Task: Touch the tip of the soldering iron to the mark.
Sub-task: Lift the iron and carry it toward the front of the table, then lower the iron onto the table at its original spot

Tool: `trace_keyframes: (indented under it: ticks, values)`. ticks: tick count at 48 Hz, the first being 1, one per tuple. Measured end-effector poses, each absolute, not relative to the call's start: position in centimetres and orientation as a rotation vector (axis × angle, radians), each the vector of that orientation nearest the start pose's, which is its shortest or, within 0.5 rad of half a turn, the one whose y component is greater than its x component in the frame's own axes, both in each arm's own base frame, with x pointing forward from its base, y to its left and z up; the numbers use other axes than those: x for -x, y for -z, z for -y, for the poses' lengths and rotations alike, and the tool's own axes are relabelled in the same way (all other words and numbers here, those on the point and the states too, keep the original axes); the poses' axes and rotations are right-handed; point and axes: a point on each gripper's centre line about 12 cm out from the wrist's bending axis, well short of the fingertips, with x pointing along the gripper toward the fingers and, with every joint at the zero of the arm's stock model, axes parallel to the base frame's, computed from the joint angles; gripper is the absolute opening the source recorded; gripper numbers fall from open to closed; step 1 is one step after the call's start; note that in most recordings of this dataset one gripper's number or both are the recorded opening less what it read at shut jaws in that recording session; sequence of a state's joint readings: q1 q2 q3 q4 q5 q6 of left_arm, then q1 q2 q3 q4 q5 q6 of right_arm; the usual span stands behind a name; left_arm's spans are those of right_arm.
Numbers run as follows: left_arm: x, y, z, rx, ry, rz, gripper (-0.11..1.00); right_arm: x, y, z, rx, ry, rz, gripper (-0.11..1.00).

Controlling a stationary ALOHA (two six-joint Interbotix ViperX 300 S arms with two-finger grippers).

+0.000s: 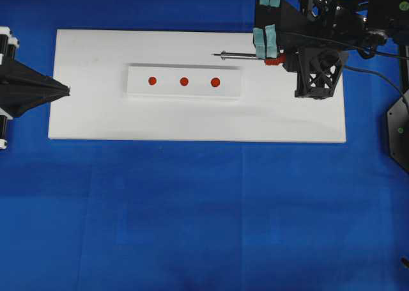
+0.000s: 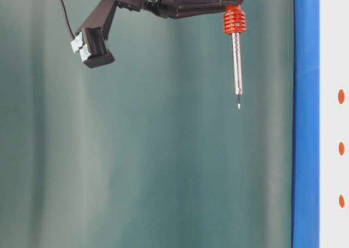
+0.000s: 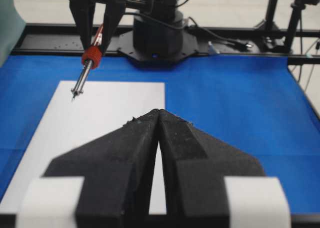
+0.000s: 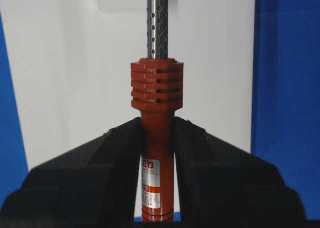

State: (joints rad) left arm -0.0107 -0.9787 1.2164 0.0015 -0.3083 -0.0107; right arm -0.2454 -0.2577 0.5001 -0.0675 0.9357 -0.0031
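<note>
three red dots (image 1: 184,81) in a row on one small white strip (image 1: 137,86); one white board (image 1: 287,121); one soldering iron (image 1: 239,55); two grippers (image 1: 264,22); one blue cloth (image 1: 192,214)

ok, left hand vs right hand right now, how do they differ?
The left hand is shut on nothing, black fingers pressed together; the right hand is shut on the red-orange handle of the slim silver-shafted soldering iron. In the overhead view, the left hand sits at the left edge of the flat white board, and the right hand is over its far right corner. Both are closed.
</note>
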Motion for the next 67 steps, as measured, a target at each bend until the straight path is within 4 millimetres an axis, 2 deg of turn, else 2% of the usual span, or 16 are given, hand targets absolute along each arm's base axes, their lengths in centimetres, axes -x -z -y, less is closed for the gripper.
trace_keyframes:
  ticks: [6, 13, 31, 51, 56, 67]
  values:
    - [-19.4, -28.2, 0.2, 0.01, 0.012, 0.072, 0.02, -30.8, -25.2, 7.9, -0.103, 0.251, -1.175, 0.06]
    - [-19.4, -28.2, 0.2, 0.011, 0.013, 0.07, 0.02, -31.0, -25.2, 5.9, -0.123, 0.233, -1.168, 0.06]
    - [-19.4, -28.2, 0.2, 0.013, 0.013, 0.072, 0.02, -31.6, -25.1, -2.9, -0.196, 0.186, -1.128, 0.06]
    - [-19.4, -28.2, 0.2, 0.016, 0.013, 0.077, 0.02, -31.2, -24.0, -11.0, -0.183, 0.178, -1.12, 0.06]
    - [-19.4, -28.3, 0.3, 0.016, 0.016, 0.083, 0.02, -31.4, -23.7, -11.8, -0.167, 0.166, -1.13, 0.06]
    - [-19.4, -28.3, 0.3, 0.016, 0.018, 0.086, 0.02, -32.9, -23.6, -11.8, -0.124, 0.176, -1.114, 0.06]
